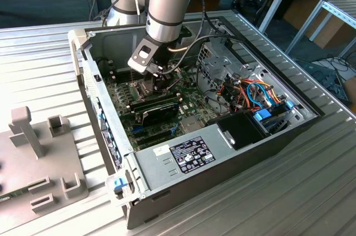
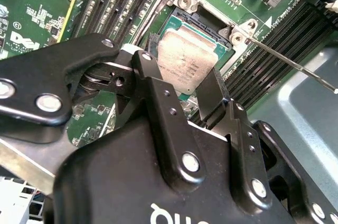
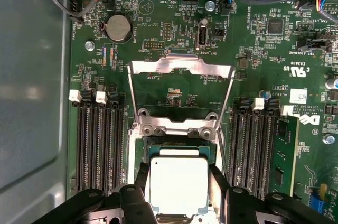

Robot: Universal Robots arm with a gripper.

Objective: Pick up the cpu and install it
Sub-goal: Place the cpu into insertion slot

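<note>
Grips the cpu (image 3: 178, 182) by two opposite edges, silver top up, w/ the end effector (image 3: 178, 174) clamped on it, black fingers (image 3: 141, 177) touching either side. Shows same grip in second wrist view: cpu (image 2: 186, 57) level btw the fingers. Hangs right over the socket (image 3: 179, 147), edges approx lined up w/ it; can't tell if seated or just above. Has the hinged metal frame (image 3: 180, 68) swung open, lying back beyond the socket, w/ a thin metal lever (image 2: 296, 66) running off beside it. Flanks the socket w/ rows of black memory slots (image 3: 100, 150) on both sides, all on the green motherboard (image 3: 158, 18); round coin battery (image 3: 118, 27) further off, past the frame. In exterior view, reaches down w/ the arm (image 1: 169, 2) into the open computer case (image 1: 222, 188), end effector (image 1: 161, 80) low over the board, approx mid-case. Keeps grey power supply (image 1: 183, 155) at near end of case, coloured cables (image 1: 253, 94) toward exterior view's right. Rests on ribbed metal desk (image 1: 300, 191); grey plastic fixture (image 1: 33, 158) at exterior view's left, apart from case.
</note>
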